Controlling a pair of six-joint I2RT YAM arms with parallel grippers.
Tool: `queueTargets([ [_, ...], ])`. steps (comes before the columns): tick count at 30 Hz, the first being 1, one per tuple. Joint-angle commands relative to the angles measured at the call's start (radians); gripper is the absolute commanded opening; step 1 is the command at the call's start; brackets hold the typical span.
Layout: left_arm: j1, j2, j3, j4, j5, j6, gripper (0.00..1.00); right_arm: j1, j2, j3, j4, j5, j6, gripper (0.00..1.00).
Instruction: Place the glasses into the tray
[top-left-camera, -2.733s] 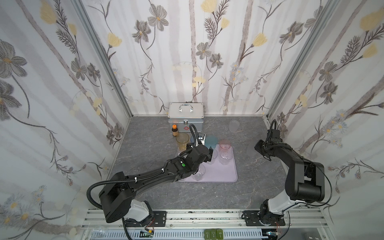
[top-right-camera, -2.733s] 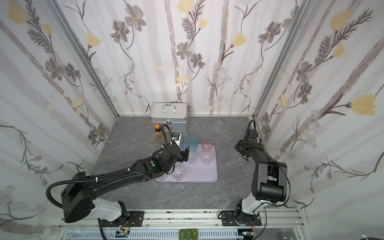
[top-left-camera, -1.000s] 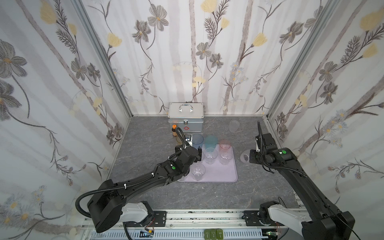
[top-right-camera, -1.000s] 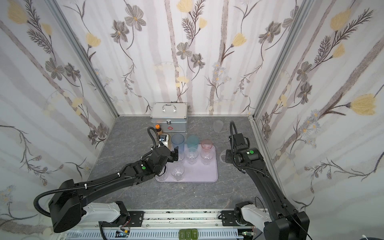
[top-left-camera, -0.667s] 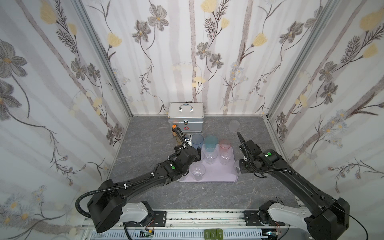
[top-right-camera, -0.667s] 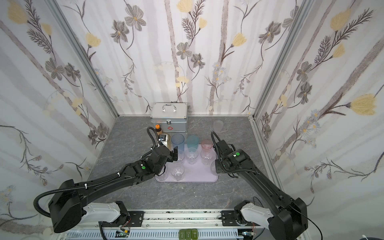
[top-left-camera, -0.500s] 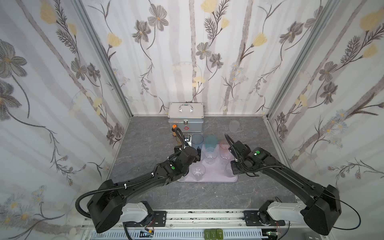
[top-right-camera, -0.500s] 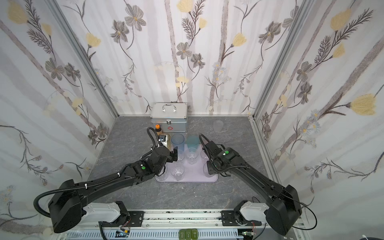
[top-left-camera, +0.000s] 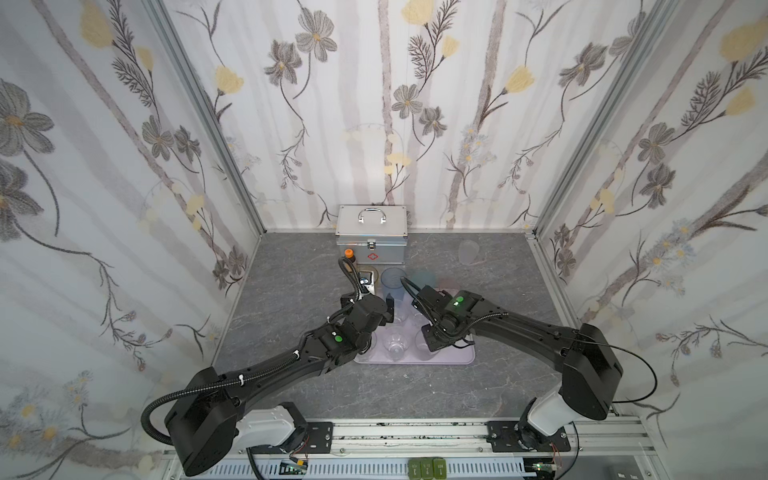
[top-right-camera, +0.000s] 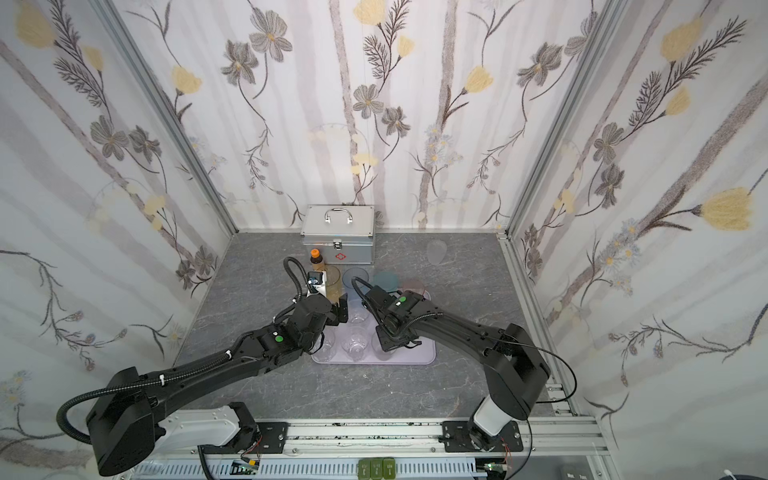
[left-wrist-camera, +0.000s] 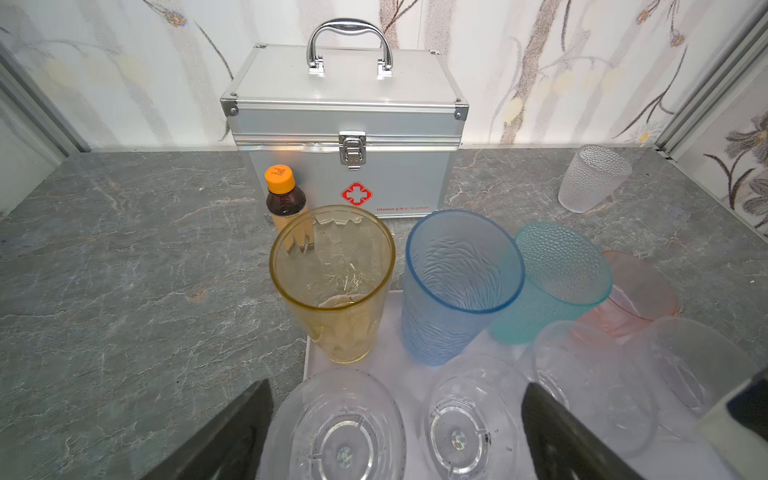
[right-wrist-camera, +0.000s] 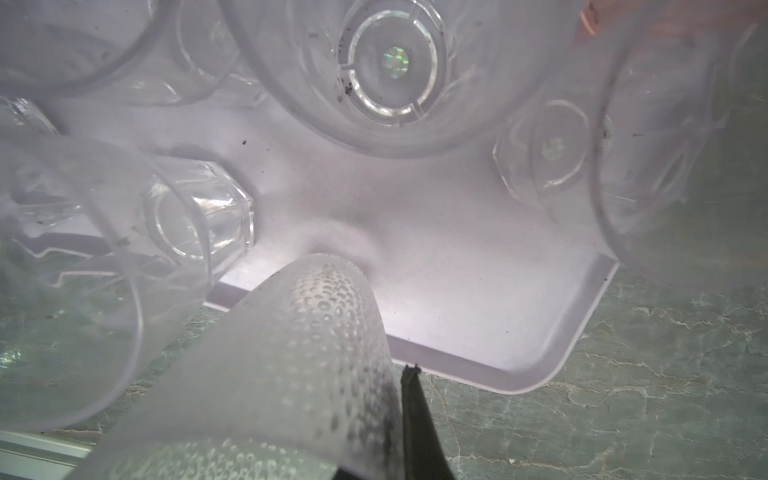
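Note:
The lilac tray (top-left-camera: 459, 358) (top-right-camera: 420, 356) holds tall amber (left-wrist-camera: 332, 282), blue (left-wrist-camera: 457, 286), teal (left-wrist-camera: 559, 286) and pink (left-wrist-camera: 642, 293) glasses along its far side, and several short clear glasses (left-wrist-camera: 345, 428) nearer. My right gripper (right-wrist-camera: 397, 386) (top-left-camera: 430, 338) is shut on the wall of a frosted dimpled glass (right-wrist-camera: 299, 365), held tilted over the tray's (right-wrist-camera: 457, 291) front part. Whether its base touches the tray I cannot tell. My left gripper (left-wrist-camera: 395, 384) (top-left-camera: 384, 309) hangs open above two clear glasses, holding nothing. Another frosted glass (top-left-camera: 468, 251) (left-wrist-camera: 592, 178) stands on the table at the back right.
A silver metal case (top-left-camera: 371, 239) with a handle stands against the back wall. A small brown bottle (left-wrist-camera: 284, 195) with an orange cap stands just in front of it, behind the amber glass. Wallpapered walls close in three sides.
My right arm has swung left from the table beside the tray to over the tray's front, carrying the frosted glass. The left arm has moved a little to the left, open.

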Motion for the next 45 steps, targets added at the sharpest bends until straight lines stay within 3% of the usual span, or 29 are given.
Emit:
queueTargets([
  [1, 0.005, -0.009, -0.004, 0.027, -0.009, -0.012, 0.96, 0.000, 0.026, 0.010, 0.032, -0.003, -0.017, 0.03],
  [11, 0.010, -0.024, -0.019, 0.027, 0.001, -0.022, 0.96, -0.001, 0.042, -0.005, 0.047, -0.005, -0.022, 0.16],
  [19, 0.012, -0.042, -0.009, 0.025, -0.018, -0.008, 0.96, -0.033, -0.040, 0.051, 0.003, -0.004, -0.041, 0.35],
  [25, 0.007, -0.020, 0.025, 0.026, -0.019, -0.010, 0.94, -0.238, -0.145, 0.096, 0.042, -0.053, -0.077, 0.41],
  [30, -0.054, 0.117, 0.152, 0.028, 0.006, 0.066, 0.94, -0.479, -0.141, 0.135, 0.219, -0.055, -0.055, 0.44],
  [37, -0.117, 0.302, 0.292, 0.041, 0.113, 0.246, 0.97, -0.709, 0.050, 0.217, 0.424, -0.086, 0.053, 0.46],
  [45, -0.125, 0.340, 0.302, 0.065, 0.130, 0.425, 1.00, -0.779, 0.328, 0.424, 0.481, -0.116, 0.099, 0.50],
])
